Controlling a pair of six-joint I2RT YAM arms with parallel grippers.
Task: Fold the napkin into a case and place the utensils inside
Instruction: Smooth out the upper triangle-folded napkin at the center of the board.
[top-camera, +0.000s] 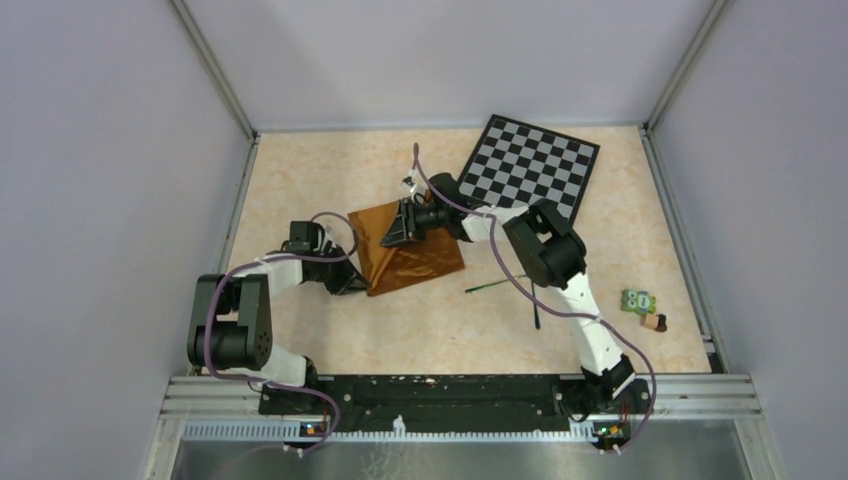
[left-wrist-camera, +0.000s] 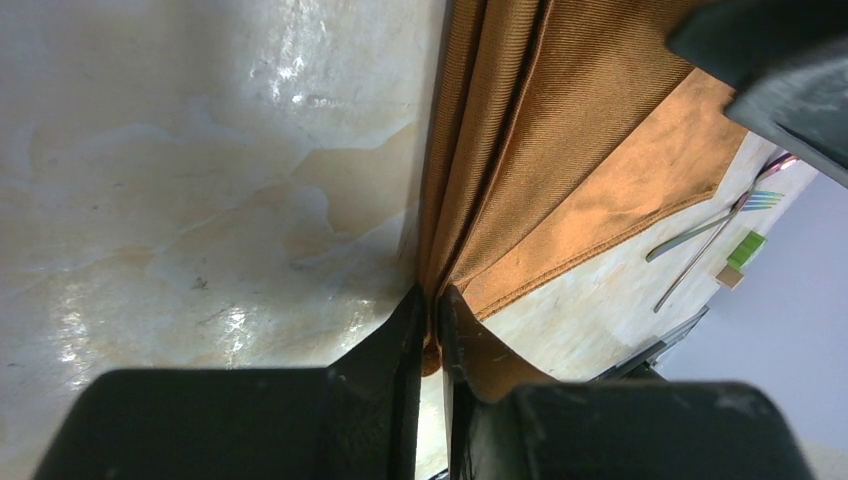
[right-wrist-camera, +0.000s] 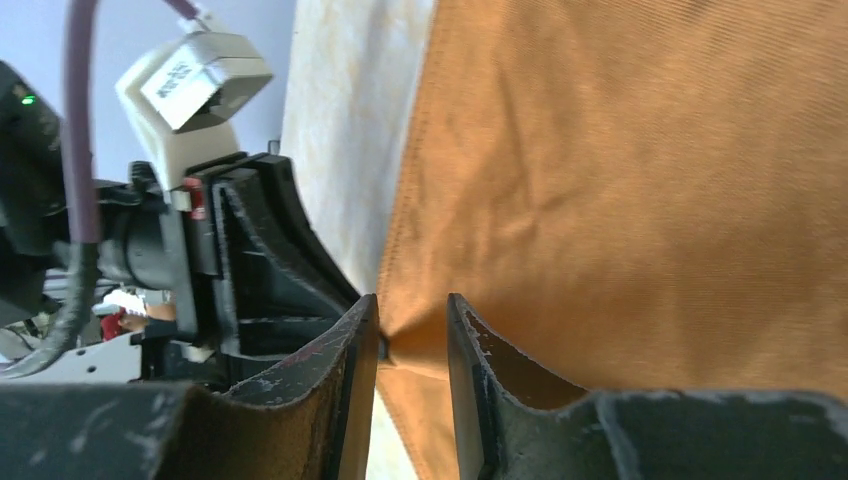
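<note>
The rust-brown napkin (top-camera: 420, 258) lies partly folded on the table's middle, and no finished case shows. My left gripper (top-camera: 352, 283) is at its near-left corner; in the left wrist view that gripper (left-wrist-camera: 432, 318) is shut on a bunched fold of the napkin (left-wrist-camera: 590, 130). My right gripper (top-camera: 392, 235) sits low over the cloth's left part. Close up, the right gripper (right-wrist-camera: 412, 325) is open, its fingers apart astride the edge of the napkin (right-wrist-camera: 620, 190). The utensils (top-camera: 497, 286) lie right of the cloth under the right arm, and both utensils (left-wrist-camera: 700, 232) show beyond the cloth's edge.
A black-and-grey checkered board (top-camera: 530, 165) lies tilted at the back right, near the right arm's elbow. A small green object (top-camera: 638, 300) and a brown piece (top-camera: 655, 322) sit near the right edge. Metal rails frame the table.
</note>
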